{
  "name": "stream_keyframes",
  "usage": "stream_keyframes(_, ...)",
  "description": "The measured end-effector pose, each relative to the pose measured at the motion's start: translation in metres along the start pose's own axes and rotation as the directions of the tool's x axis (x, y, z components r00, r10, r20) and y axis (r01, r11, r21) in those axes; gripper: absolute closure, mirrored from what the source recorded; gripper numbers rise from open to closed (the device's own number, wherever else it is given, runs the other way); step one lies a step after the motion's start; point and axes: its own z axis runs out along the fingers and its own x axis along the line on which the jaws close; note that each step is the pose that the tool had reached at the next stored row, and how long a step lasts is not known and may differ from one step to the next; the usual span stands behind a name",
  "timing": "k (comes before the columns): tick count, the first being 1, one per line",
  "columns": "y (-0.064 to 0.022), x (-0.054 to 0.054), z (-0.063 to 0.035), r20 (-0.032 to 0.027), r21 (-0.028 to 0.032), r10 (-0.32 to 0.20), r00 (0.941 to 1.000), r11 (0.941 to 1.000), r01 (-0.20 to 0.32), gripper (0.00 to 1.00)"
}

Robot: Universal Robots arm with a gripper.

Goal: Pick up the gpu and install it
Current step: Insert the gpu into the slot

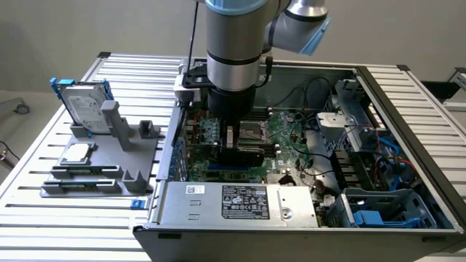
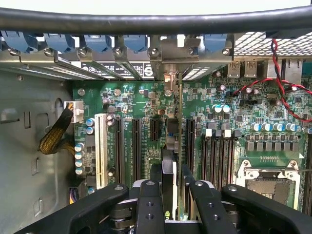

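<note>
From outside, your tool (image 1: pixel 233 139) was down inside the computer case (image 1: pixel 407 109). From the wrist, it gripped the gpu (image 2: pixel 168 165) on its edge, over the black slots (image 2: pixel 137 146). You were fitting it in; it needed to stay straight.

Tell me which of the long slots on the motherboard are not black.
The white slot, standing beside the row of blue-topped capacitors toward the grey case wall. Every other long slot on the board is black, except a blue one just below the gpu.
</note>
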Motion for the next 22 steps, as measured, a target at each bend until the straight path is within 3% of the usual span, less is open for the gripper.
stream_keyframes(22,0.0,0.0026,0.0056,0.0036,-0.0019,0.0,1.0,1.0,0.0,0.73)
